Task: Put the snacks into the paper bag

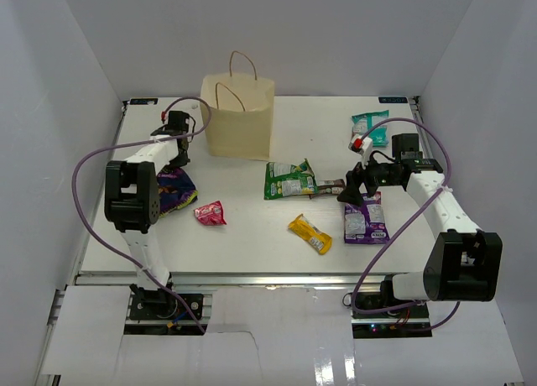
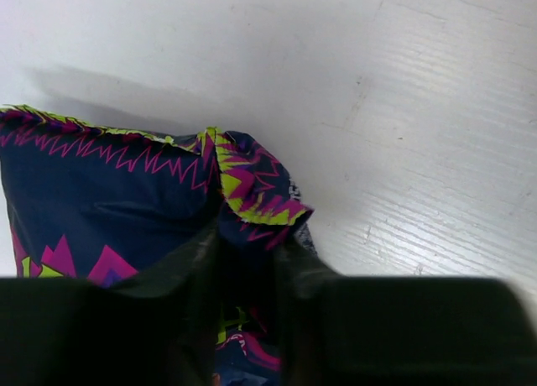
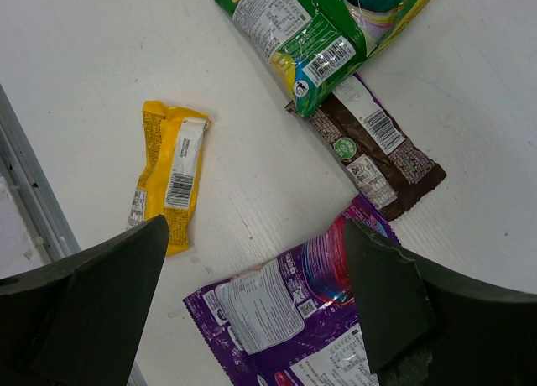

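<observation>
The paper bag (image 1: 243,122) stands upright on the table (image 1: 252,243), mouth open, with its two handles arching over the opening. The chip bag (image 1: 174,190) lies just left of the paper bag and nearer the arms. The left jaws are drawn almost together on a crumpled fold at its corner, so they seem to have a pinch of it. That hold looks thin: the film is glossy and only a puckered edge sits between the jaws, so I judge it could slide out on the lift. A packet dangling from one corner could also snag a handle or the rim and tip the light paper bag. The right jaws stand wide apart and hold nothing, hovering to the paper bag's right over the purple pouch (image 1: 366,218), with the yellow bar (image 1: 310,233) and brown bar (image 1: 329,187) nearby. No snack can be seen inside the paper bag.
</observation>
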You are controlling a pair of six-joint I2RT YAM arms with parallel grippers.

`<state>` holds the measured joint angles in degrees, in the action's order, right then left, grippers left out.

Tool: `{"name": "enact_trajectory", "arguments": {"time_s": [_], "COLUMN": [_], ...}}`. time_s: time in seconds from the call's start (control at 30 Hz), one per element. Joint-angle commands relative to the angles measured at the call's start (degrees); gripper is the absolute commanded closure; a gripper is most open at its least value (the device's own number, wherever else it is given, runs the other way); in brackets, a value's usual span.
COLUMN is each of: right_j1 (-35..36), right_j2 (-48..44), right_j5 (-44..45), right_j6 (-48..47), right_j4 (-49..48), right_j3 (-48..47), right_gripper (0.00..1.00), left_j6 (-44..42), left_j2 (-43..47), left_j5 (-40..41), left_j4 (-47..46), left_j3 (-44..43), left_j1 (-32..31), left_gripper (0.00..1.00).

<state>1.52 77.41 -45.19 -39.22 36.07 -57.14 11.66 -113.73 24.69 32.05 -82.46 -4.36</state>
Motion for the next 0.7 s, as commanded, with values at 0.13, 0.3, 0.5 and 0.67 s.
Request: {"name": "enact_trajectory", "arguments": {"time_s": [0.13, 0.3, 0.5, 0.67], "right_j1": [-0.2, -0.2, -0.2, -0.2], "right_j2": [-0.5, -0.9, -0.9, -0.9], "right_j5": [-1.6, -1.7, -1.8, -2.2], "right_j6": [-0.9, -1.1, -1.4, -1.4], "right_j4": [0.1, 0.4, 0.6, 0.8], "right_j3": [0.0, -0.1, -0.4, -0.9], "right_gripper": [0.10, 0.10, 0.10, 0.10], "left_j6": [4.4, 7.1, 8.0, 9.2], "left_j2": [9.4, 20.6, 31.3, 36.2], "left_j5": [-4.0, -7.5, -10.8, -13.1], "left_j4": [3.1, 0.6, -1.8, -2.9], "left_j3": [5.6, 8.9, 10.7, 9.3], "left_j1": [3.6, 7.4, 9.0, 9.8], "left_gripper": [0.84, 0.92, 0.96, 1.00]}}
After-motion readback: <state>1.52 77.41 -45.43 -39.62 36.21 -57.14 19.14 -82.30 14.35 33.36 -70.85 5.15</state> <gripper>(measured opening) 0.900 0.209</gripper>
